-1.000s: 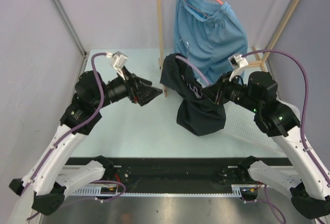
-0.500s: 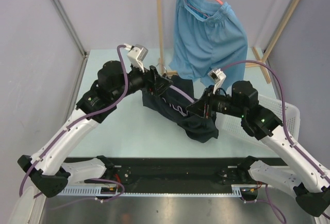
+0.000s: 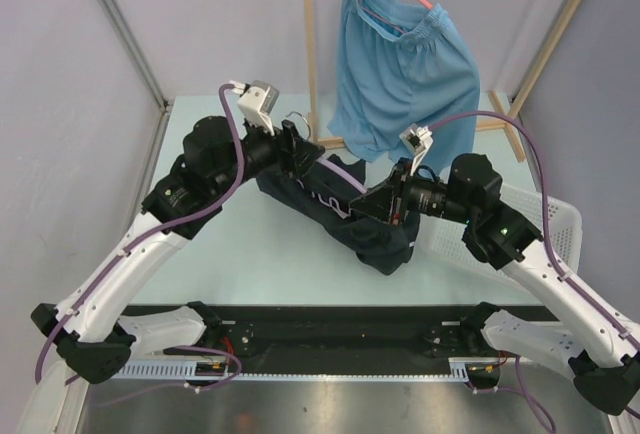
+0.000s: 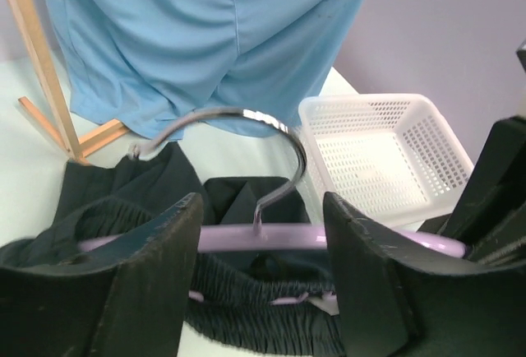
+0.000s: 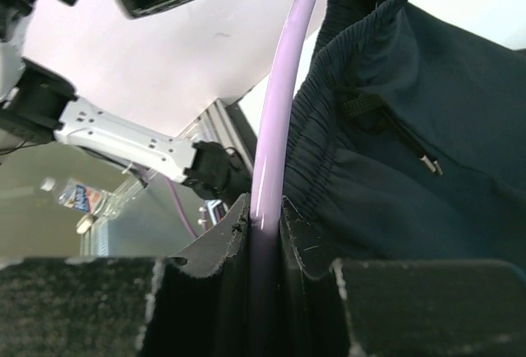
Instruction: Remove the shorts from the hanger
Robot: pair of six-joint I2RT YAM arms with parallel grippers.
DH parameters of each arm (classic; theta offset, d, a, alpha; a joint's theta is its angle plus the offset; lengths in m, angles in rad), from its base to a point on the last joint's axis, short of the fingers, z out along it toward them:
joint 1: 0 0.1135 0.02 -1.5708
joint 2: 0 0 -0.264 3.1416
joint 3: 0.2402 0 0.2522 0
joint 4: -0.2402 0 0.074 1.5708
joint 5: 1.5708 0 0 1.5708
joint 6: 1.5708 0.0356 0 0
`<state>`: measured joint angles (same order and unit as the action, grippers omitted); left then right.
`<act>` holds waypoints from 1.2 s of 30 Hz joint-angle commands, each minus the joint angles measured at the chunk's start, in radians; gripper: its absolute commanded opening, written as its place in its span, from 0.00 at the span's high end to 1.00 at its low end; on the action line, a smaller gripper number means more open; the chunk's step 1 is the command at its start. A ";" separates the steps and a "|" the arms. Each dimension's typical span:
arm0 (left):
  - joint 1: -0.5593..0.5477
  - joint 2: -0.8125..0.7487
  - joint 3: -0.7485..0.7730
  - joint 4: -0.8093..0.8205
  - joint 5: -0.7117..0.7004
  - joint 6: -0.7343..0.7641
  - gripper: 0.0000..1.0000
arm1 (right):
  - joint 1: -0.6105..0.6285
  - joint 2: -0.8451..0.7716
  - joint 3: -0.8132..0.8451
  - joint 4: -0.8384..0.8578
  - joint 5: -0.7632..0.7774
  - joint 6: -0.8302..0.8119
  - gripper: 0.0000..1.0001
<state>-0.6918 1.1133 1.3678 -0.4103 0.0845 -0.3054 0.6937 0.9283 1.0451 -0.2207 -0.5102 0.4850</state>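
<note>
Now the right claw (image 5: 265,224) pinches the lilac hanger (image 5: 283,85). The left claw (image 4: 260,209) gapes empty, the black shorts (image 4: 246,312) bunched just beneath it, the hanger bar spanning its gap crosswise.

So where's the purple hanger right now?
The purple hanger is mid-table in the top view, inside the black shorts, between both arms; the right tool pinches its bar and the left tool's open fingers flank its metal hook.
</note>
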 commanded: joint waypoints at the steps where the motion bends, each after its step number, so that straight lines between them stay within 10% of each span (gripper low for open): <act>1: -0.006 0.011 0.040 0.050 -0.002 0.005 0.40 | 0.032 -0.003 0.032 0.184 -0.060 0.017 1.00; 11: -0.006 0.023 0.045 -0.004 -0.078 0.049 1.00 | 0.076 0.033 0.032 0.198 -0.022 0.035 0.99; 15: -0.006 0.000 0.059 -0.033 -0.173 0.078 1.00 | 0.076 0.029 0.033 0.120 0.065 0.009 0.53; 19: -0.006 -0.023 0.059 -0.061 -0.235 0.095 1.00 | 0.076 0.011 0.033 0.049 0.168 -0.008 0.27; 25: -0.006 -0.059 0.047 -0.073 -0.295 0.117 1.00 | 0.076 -0.025 0.033 -0.022 0.301 0.000 0.13; 36: -0.006 -0.093 0.020 -0.082 -0.327 0.121 1.00 | 0.076 -0.094 0.032 -0.026 0.377 0.047 0.19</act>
<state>-0.6983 1.0485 1.3693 -0.5426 -0.2153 -0.1745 0.7647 0.8692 1.0512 -0.2745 -0.1707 0.5098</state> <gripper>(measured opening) 0.074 0.831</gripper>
